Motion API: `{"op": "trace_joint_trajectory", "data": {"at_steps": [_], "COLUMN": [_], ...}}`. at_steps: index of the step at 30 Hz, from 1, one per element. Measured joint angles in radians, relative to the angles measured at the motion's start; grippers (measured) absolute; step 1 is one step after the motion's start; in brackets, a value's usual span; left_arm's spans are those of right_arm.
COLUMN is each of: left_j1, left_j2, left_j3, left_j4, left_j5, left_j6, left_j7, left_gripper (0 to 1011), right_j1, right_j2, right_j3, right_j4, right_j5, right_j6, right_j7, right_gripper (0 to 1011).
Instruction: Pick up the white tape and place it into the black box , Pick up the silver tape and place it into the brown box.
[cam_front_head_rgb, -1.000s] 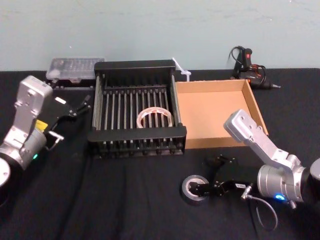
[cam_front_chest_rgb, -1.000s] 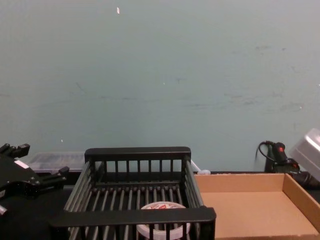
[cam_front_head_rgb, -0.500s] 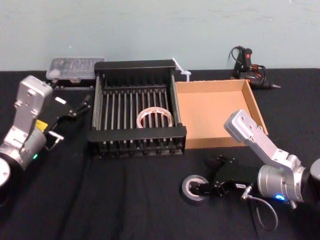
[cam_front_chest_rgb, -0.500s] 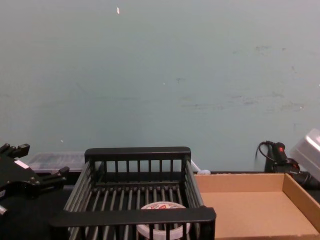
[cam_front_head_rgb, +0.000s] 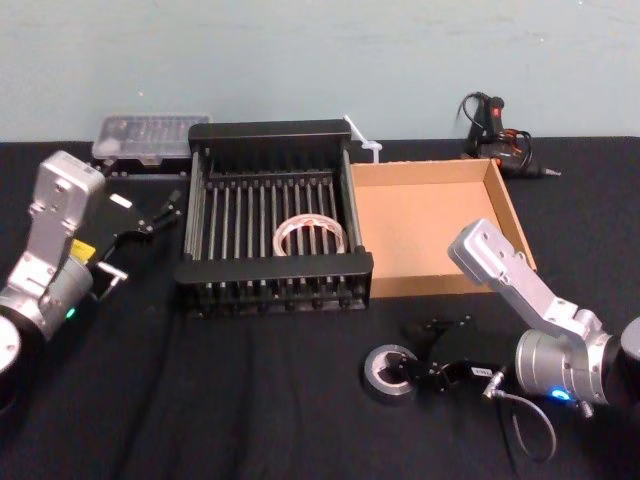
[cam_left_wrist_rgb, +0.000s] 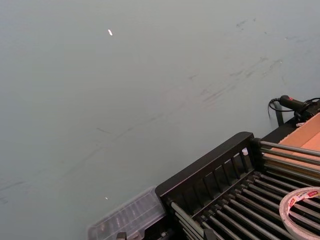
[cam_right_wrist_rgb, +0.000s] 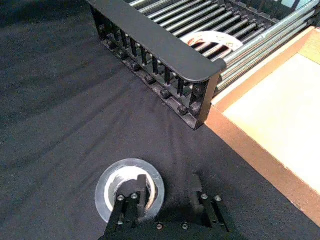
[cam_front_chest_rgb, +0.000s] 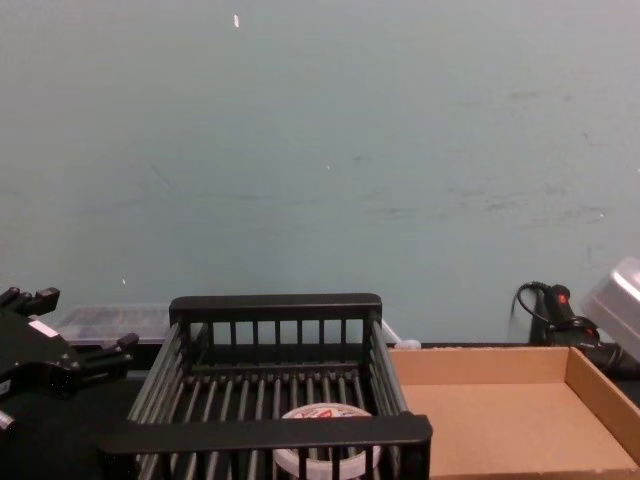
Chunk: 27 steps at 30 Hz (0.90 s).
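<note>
Silver tape (cam_right_wrist_rgb: 103, 192) flat on worktop (cam_front_head_rgb: 200, 400) before black box (cam_front_head_rgb: 275, 268); right pincer (cam_right_wrist_rgb: 168, 182) half open, astride its rim; left pincer (cam_front_head_rgb: 150, 215) parted, beside box.

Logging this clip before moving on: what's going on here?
The white tape lies inside the black box. The right pincer is down at the silver tape on the black cloth in front of the brown box, half open and closing, with one finger in the roll's hole and the other outside its wall; no grip yet. The left pincer is parked open, left of the black box.
</note>
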Motion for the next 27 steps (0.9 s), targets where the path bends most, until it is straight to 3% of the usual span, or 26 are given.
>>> {"op": "trace_joint_trajectory", "data": {"at_steps": [9, 14, 23, 27], "left_j1": [0.000, 0.000, 0.000, 0.000], "left_j2": [0.000, 0.000, 0.000, 0.000], "left_j3": [0.000, 0.000, 0.000, 0.000], "left_j4": [0.000, 0.000, 0.000, 0.000], "left_j5": [0.000, 0.000, 0.000, 0.000], "left_j6": [0.000, 0.000, 0.000, 0.000], "left_j7": [0.000, 0.000, 0.000, 0.000], "left_gripper": [1001, 1001, 1001, 1001], "right_j1": [0.000, 0.000, -0.001, -0.017], "right_j2": [0.000, 0.000, 0.000, -0.008], "right_j3": [0.000, 0.000, 0.002, 0.031], "right_j4": [0.000, 0.000, 0.000, -0.009], "right_j5": [0.000, 0.001, 0.000, 0.005], "right_j6": [0.000, 0.000, -0.001, -0.006], "right_j7": [0.000, 0.000, -0.003, -0.034], "right_gripper": [243, 159, 159, 159]}}
